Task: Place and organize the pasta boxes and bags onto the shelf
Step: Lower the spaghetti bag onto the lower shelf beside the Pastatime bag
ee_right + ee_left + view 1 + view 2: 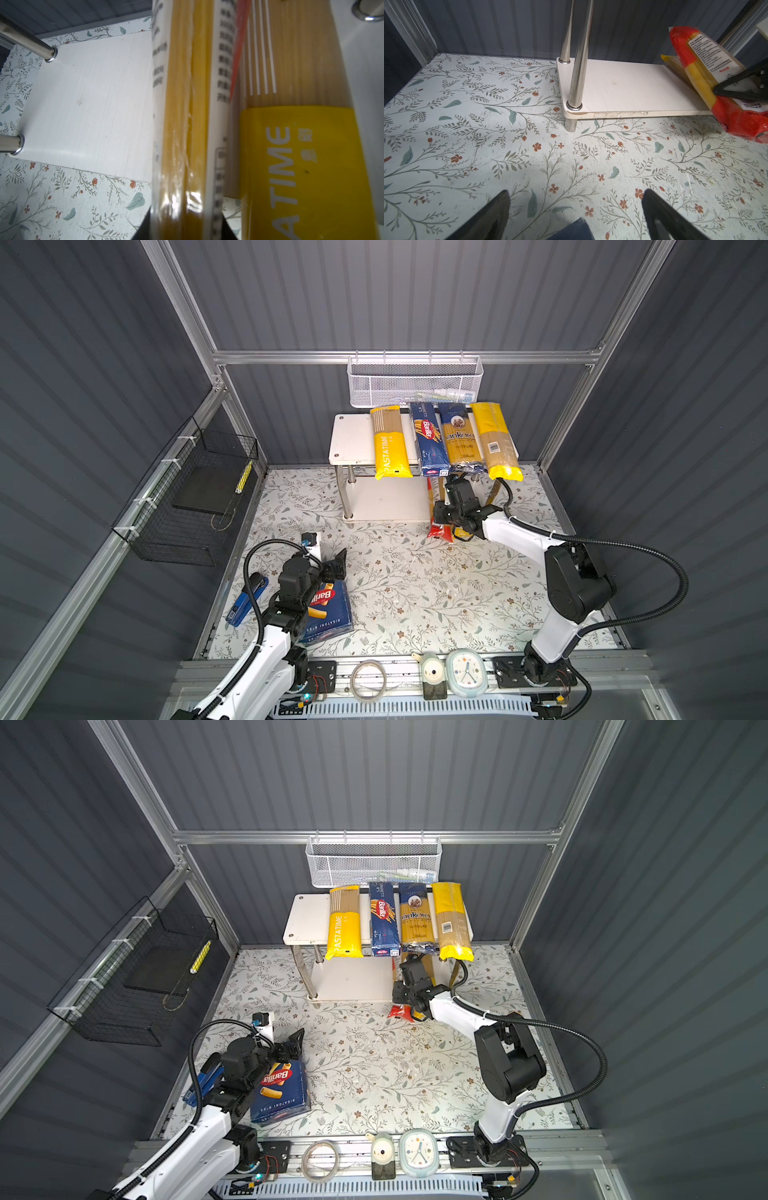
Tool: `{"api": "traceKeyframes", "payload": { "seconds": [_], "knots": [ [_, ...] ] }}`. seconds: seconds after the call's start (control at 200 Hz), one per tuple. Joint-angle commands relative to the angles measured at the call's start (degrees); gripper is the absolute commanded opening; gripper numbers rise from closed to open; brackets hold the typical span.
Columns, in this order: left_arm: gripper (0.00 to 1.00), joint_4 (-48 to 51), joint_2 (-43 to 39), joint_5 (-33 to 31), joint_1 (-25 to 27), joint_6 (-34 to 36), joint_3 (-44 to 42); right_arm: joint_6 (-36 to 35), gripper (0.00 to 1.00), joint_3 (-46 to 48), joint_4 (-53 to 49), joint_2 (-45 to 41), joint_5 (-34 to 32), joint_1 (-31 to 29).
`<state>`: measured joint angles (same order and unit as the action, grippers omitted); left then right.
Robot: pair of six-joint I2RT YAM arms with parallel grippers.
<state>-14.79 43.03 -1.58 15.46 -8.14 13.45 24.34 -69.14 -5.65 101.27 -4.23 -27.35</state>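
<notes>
The right gripper (185, 228) is clamped on the red-ended clear bag (438, 531) near its front end, a finger on each side of the bag, just right of the middle of the shelf (351, 435). The bag slants: its red end sits low in front of the lower board (623, 87), and the rest rises back over the board, under the top one. Whether the red end touches the mat cannot be told. Just beside the held bag, a yellow PASTATIME bag (291, 145) lies flat on the lower board. On the top board four packs lie side by side: another PASTATIME bag (388, 443), the spaghetti box (428, 439), the ankara bag (459, 435) and the barcode-label bag (494, 439). The left gripper (575, 207) hangs with its jaws spread and nothing between them, over the floral mat (415, 593), well apart from the shelf. The rigatoni box (328, 614) lies flat on the mat under that arm's wrist.
</notes>
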Motion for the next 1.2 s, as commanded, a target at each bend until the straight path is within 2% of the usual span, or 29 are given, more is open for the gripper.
{"api": "traceKeyframes", "payload": {
  "seconds": [0.0, 0.365, 0.5, 0.775, 0.951, 1.196],
  "knots": [
    [1.0, -0.6, -0.4, -0.4, 0.4, 0.7, 1.2, 1.0, 0.18, -3.6, 8.3, 0.0, -0.6, 0.7],
    [1.0, -0.6, -0.7, -0.3, 0.4, 0.7, 1.0, 3.3, 0.27, -2.6, 9.7, 1.4, -0.5, 1.2],
    [1.0, -0.6, -0.7, -0.2, 0.4, 0.7, 1.0, 3.9, 0.37, -2.3, 9.8, 1.2, 0.0, 1.3],
    [1.0, -0.6, -1.0, -0.3, 0.4, 0.7, 1.0, 4.9, 0.4, -0.1, 10.6, -0.3, 0.3, 1.4],
    [1.0, -0.6, -0.8, -0.3, 0.4, 0.7, 1.0, 5.3, 0.42, 3.1, 10.5, -3.7, 0.7, 1.3],
    [1.0, -0.6, -0.5, -0.3, 0.4, 0.8, 1.2, 6.2, 0.43, 12.4, 9.3, -12.4, 2.9, 0.7]
  ]
}}
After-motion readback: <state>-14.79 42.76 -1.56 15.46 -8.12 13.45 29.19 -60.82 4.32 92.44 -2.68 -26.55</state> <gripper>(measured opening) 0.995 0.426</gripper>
